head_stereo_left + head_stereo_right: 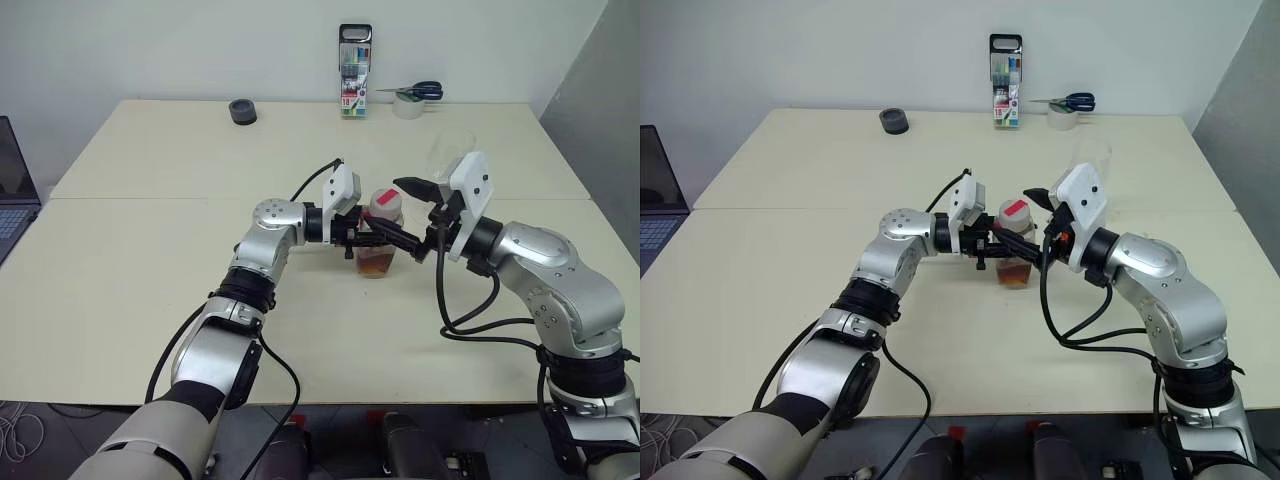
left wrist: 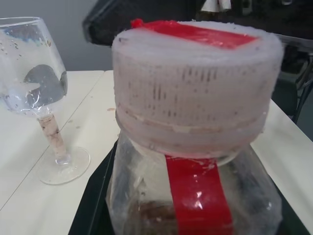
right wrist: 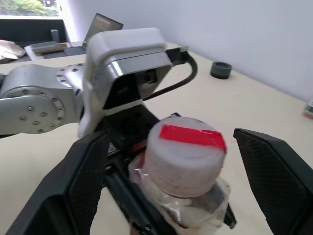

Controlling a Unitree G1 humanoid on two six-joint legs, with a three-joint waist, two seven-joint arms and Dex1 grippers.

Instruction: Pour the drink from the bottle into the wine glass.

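The left tool (image 1: pixel 385 238) clamps the bottle (image 1: pixel 381 243) by its body; the right tool (image 3: pixel 168 181) straddles the cap (image 3: pixel 185 152), fingers spread, not touching. Uncapping is the step — next those fingers must close on the cap and twist, before pouring into the wine glass (image 2: pixel 36 83) beyond the bottle.

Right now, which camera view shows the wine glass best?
The left wrist view shows the wine glass best: bowl, stem and round foot stand clear on the table, beside the bottle. In both eye views, the right arm hides most of it, leaving a faint part of the bowl above.

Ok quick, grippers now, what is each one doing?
Left gripper: shut on the bottle.
Right gripper: open, jaws either side of the cap, holding nothing.
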